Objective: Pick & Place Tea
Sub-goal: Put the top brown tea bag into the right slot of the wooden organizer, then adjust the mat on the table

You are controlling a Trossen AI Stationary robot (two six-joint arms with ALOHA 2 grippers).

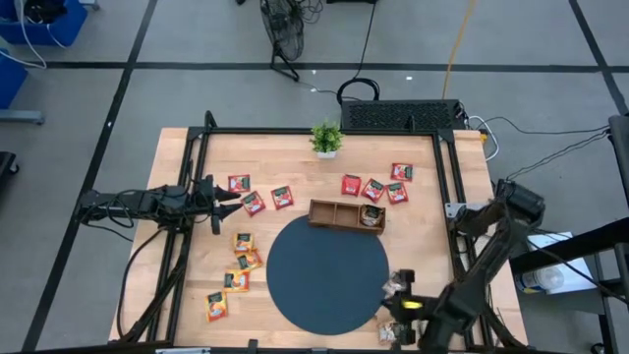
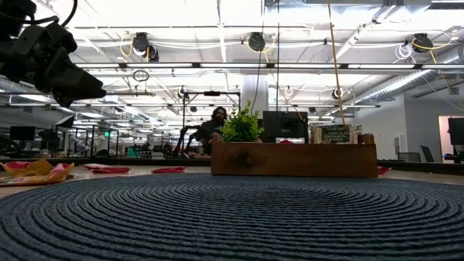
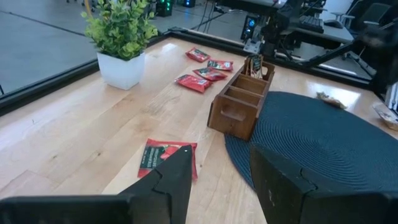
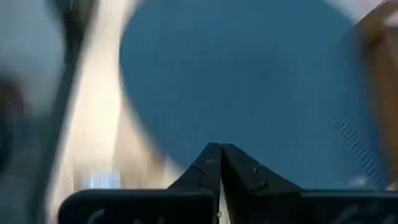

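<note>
Tea sachets lie flat about the table: red ones (image 1: 254, 197) at the left and more red ones (image 1: 373, 187) behind the wooden tray (image 1: 346, 214). Orange ones (image 1: 236, 270) lie left of the dark round mat (image 1: 327, 275). A pale one (image 3: 329, 98) rests at the mat's right edge. One sachet (image 3: 255, 64) stands in the tray's right compartment. My right gripper (image 4: 219, 148) hangs shut above the mat's near right part (image 1: 398, 293), and no sachet shows between its fingers. My left gripper (image 3: 221, 165) waits open at the table's left (image 1: 224, 200), over a red sachet (image 3: 166, 158).
A small potted plant (image 1: 326, 140) stands at the table's far edge. A black frame (image 1: 447, 187) runs along the table's sides. More pale sachets (image 1: 393, 329) lie by the near right corner, under my right arm.
</note>
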